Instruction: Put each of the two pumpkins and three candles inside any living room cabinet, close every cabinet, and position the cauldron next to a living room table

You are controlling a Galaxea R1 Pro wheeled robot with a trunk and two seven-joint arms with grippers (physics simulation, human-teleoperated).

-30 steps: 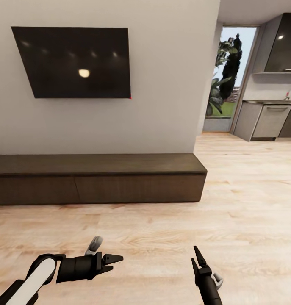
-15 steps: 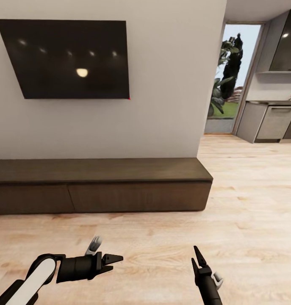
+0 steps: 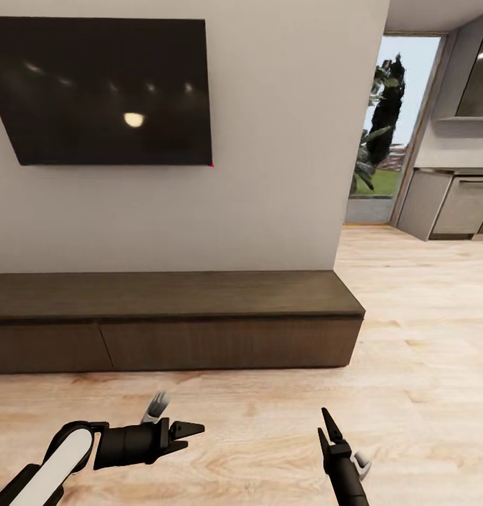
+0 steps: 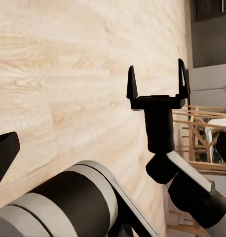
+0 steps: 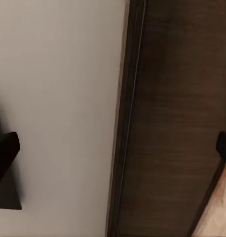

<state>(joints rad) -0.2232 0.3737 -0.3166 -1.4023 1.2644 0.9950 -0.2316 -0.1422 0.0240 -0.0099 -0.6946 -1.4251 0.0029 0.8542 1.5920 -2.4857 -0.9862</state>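
Directly ahead of you sits the cabinet (image 3: 171, 320), long, low, dark brown, set against the white wall under a wall-mounted TV (image 3: 104, 91). Its drawer fronts (image 3: 227, 344) are all flush and shut. Your left gripper (image 3: 188, 433) hangs low over the light wood floor (image 3: 410, 337), pointing toward your right side, fingers spread, holding nothing. Your right gripper (image 3: 327, 429) points forward at the cabinet; the left wrist view shows it (image 4: 156, 84) with fingers spread, empty. Right wrist view: cabinet top (image 5: 177, 123) meeting the wall. Kitchen units (image 3: 455, 207) stand far off to the right.
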